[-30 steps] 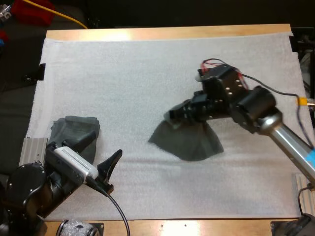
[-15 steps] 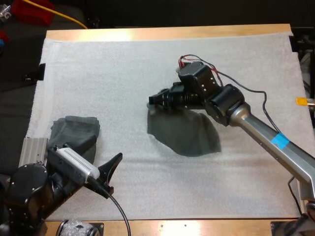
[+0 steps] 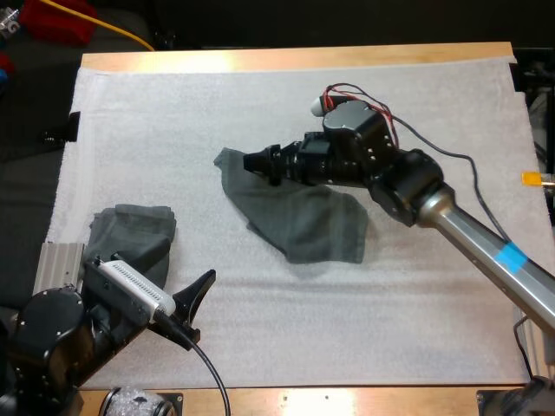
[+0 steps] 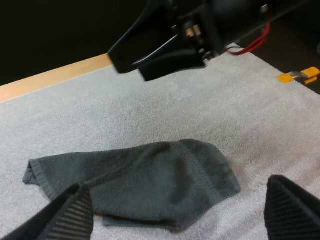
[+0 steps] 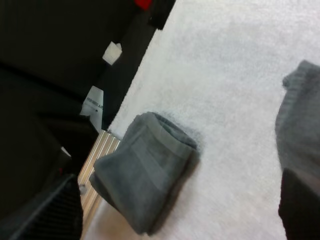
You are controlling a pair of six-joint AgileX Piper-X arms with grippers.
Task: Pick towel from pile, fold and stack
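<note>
One illegible label (image 5: 94,106) near folded towel (image 5: 142,192)

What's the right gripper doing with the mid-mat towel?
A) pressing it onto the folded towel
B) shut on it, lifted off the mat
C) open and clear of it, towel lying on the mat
C: the right gripper stands open, and the towel lies loose on the mat, clear of it.

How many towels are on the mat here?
2. One loose towel lies in the middle under the right gripper; one folded towel sits near the left edge of the mat. It may be several stacked.
</note>
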